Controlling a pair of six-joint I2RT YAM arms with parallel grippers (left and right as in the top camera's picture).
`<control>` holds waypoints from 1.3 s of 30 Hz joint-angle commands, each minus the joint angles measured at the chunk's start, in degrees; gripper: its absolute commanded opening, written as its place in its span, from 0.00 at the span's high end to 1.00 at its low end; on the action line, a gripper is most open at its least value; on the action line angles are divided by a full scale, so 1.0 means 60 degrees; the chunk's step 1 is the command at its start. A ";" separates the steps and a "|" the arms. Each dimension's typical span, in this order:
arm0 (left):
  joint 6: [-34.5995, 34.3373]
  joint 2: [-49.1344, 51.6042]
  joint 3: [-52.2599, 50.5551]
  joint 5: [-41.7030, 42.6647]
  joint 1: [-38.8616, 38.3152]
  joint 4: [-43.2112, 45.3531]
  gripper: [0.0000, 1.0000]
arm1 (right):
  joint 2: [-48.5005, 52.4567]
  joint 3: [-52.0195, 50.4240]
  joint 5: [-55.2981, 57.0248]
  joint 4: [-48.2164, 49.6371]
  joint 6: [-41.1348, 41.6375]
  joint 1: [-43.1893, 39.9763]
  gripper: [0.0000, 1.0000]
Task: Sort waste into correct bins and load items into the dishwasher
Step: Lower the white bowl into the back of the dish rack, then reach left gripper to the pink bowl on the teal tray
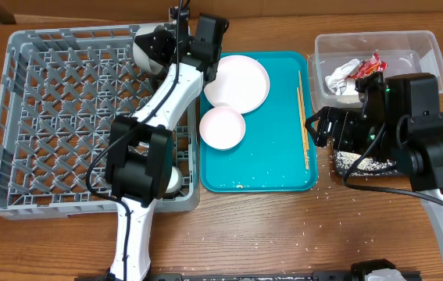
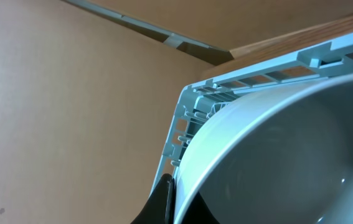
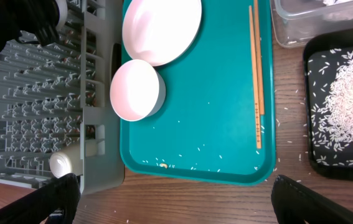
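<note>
We see the left gripper (image 1: 161,48) clamped on a bowl (image 1: 148,47) over the rack's (image 1: 49,117) far corner, just left of the teal tray (image 1: 268,176); one dark finger (image 2: 162,200) presses the bowl's rim; on the teal tray lie the plate (image 1: 238,81), a second bowl (image 1: 222,127) and, along its right edge, the chopsticks (image 1: 304,117). The right gripper (image 3: 176,182) hangs at that edge, fingers wide apart; the cup (image 3: 61,163) sits in the rack left of the teal tray; right of it the black tray (image 3: 316,124) holds rice (image 3: 350,99); the tub (image 1: 432,47) beyond holds the napkin (image 1: 340,76) and wrapper (image 1: 371,64).
</note>
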 commanded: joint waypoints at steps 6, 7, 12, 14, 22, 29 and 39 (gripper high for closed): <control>-0.0044 0.0262 -0.0095 -0.0117 0.0095 0.0033 0.96 | -0.0026 0.0124 0.0036 0.0062 -0.0033 -0.0011 0.00; -0.0047 0.0262 -0.0095 -0.0117 0.0015 0.0036 0.96 | -0.0026 0.0124 0.0036 0.0062 -0.0033 -0.0011 0.00; -0.0073 0.0262 -0.0095 -0.0106 -0.0255 0.0146 0.47 | -0.0026 0.0124 0.0036 0.0062 -0.0033 -0.0011 0.00; -0.0084 0.0262 -0.0095 -0.0131 -0.0382 0.0080 0.58 | -0.0026 0.0124 0.0036 0.0062 -0.0033 -0.0011 0.00; -0.0124 0.0262 -0.0095 -0.0091 -0.0980 -0.0080 0.37 | -0.0026 0.0124 0.0036 0.0062 -0.0033 -0.0011 0.00; -0.0783 0.0262 -0.0095 0.0423 -0.1421 -0.0670 0.19 | -0.0026 0.0124 0.0036 0.0062 -0.0029 -0.0011 0.00; -0.1840 -0.0197 -0.0073 0.2149 -0.1596 -0.1435 0.00 | -0.0026 0.0124 0.0036 0.0062 -0.0029 -0.0011 0.00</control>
